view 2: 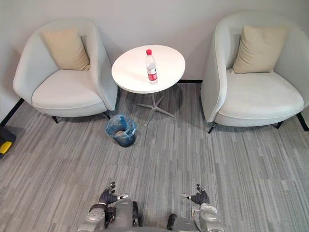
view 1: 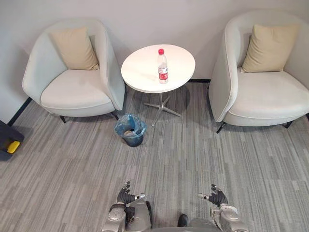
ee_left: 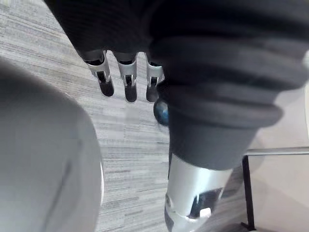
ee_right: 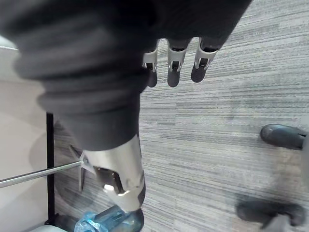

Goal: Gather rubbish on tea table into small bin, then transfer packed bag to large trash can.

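Grey striped carpet [view 1: 193, 159] runs to the wall, where a round white counter [view 1: 140, 72] stands between two pale armchairs [view 1: 72, 89]. One plastic bottle [view 1: 162, 66] stands upright on the counter; the small bin [view 1: 130, 130], lined with a blue bag, sits on the carpet near the counter's foot. The left robot hand [view 1: 126, 195] and right robot hand [view 1: 217, 196] hang low, well apart from the counter, both released and empty. Gathering seems not yet begun: the next move calls for approaching and grasping the bottle. Its red label is too small to read
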Available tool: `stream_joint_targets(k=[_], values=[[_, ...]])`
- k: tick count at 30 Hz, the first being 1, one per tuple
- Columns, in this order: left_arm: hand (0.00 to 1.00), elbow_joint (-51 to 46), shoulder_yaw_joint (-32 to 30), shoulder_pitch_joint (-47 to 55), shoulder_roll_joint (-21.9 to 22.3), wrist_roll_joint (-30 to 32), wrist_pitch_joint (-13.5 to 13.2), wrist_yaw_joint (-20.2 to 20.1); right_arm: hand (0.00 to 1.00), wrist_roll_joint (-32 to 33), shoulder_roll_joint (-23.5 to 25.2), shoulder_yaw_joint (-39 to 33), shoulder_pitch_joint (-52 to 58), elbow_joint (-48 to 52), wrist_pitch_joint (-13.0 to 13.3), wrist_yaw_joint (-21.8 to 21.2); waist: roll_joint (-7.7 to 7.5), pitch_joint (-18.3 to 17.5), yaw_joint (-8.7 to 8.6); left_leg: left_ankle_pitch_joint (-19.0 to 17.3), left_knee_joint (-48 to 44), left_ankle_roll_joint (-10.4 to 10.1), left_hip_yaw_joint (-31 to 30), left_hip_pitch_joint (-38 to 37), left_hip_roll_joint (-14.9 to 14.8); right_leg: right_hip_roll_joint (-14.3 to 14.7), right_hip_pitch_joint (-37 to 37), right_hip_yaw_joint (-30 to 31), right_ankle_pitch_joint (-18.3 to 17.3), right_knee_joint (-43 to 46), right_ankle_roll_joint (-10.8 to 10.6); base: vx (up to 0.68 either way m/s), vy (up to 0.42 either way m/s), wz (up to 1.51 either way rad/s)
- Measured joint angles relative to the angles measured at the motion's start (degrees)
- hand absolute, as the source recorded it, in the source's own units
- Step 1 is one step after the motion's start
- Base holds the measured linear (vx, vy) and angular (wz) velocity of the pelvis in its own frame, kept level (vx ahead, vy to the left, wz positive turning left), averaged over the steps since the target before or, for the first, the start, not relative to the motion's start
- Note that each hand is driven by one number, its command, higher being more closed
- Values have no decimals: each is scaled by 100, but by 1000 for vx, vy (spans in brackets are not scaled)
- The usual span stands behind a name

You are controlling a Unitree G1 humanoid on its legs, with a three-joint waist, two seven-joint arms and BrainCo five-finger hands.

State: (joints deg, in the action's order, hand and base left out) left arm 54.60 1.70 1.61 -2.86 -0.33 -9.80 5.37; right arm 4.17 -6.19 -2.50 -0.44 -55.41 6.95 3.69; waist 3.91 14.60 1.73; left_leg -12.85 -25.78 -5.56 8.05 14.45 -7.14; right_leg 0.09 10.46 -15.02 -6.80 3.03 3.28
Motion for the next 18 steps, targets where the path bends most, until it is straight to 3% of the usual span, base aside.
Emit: stream_joint_targets(k=[2, 4, 5, 7, 9, 10, 11, 12, 14, 15, 17, 18], values=[[0, -1, -1, 5, 49, -3, -7, 0, 0, -2, -27, 14, 38, -13, -10, 0, 67, -16, 107, 748, 1245, 111, -26, -137, 185, -3, 178, 149, -174, -75, -221, 348, 192, -32], [0, 4, -5, 23, 3, -7, -11, 1, 0, -17, 50, 67, 29, -20, -19, -9, -1, -66, 135, 1228, 1093, 486, -36, -195, 270, -105, 298, 307, -433, 13, -404, 421, 211, -27], [0, 0, -9, -29, -93, -4, -10, -11, 0, -19, 147, 69, 19, -20, -21, -10, -188, -86, 161, 967, 794, 653, 25, -126, 404, -298, 293, 339, -676, 240, -505, 417, 170, -16], [0, 0, -4, -62, -153, -5, -12, -9, 0, -26, 194, 69, 36, -94, -30, -13, -369, -127, 222, 488, 436, 728, 156, -101, 520, -526, 35, 495, -954, 992, -620, 434, 152, -26], [0, 32, 2, -62, -195, -9, 0, -8, 0, -43, 164, 67, -84, -161, -63, -25, -394, -117, 223, 204, 458, 831, 273, -378, 612, -791, -747, 752, -926, 2907, -900, 425, 193, -24], [0, 66, 66, -51, -273, -9, 39, -17, 0, -100, 152, 49, -136, -263, -85, -60, -453, -84, 117, 103, 651, 913, 249, -803, 775, -1086, -1245, 748, -740, 4283, -1146, 354, 146, 15], [0, 66, 123, -38, -303, -11, 52, -15, 0, -149, 124, 38, -133, -298, -90, -89, -467, -76, 47, 49, 718, 955, 208, -1025, 833, -1157, -1365, 723, -800, 4700, -1064, 558, 192, 35], [0, 65, 199, -2, -322, -24, 52, -36, 0, -13, 54, 10, -88, -329, -129, -257, -444, -92, 9, -32, 795, 979, 187, -1406, 860, -1206, -1538, 641, -990, 5017, -817, 483, 93, 41], [0, 64, 188, 21, -336, -37, 45, -37, 0, 154, -9, 6, -26, -342, -111, -409, -390, -114, -72, -122, 954, 984, 96, -1787, 852, -1167, -1860, 333, -1187, 4617, -654, 475, 52, 37], [0, 64, 133, 4, -346, -66, 47, -36, 0, 227, -3, 3, -35, -329, -92, -434, -418, -132, -85, -122, 1047, 979, 15, -1945, 784, -993, -2118, 225, -1186, 4090, -648, 474, -10, 31], [0, 52, 96, -42, -329, -86, 46, -35, 0, 260, -2, -42, -27, -327, -70, -502, -313, -88, -103, -170, 1196, 849, -18, -2163, 613, -640, -2463, 266, -1038, 3107, -538, 466, -35, 25], [0, 58, 88, -19, -316, -87, 48, -38, 0, 269, 1, -127, -31, -327, -59, -505, -302, -79, -104, -256, 1282, 698, -26, -2360, 525, -457, -2581, 328, -674, 2371, -493, 477, -84, 14]])
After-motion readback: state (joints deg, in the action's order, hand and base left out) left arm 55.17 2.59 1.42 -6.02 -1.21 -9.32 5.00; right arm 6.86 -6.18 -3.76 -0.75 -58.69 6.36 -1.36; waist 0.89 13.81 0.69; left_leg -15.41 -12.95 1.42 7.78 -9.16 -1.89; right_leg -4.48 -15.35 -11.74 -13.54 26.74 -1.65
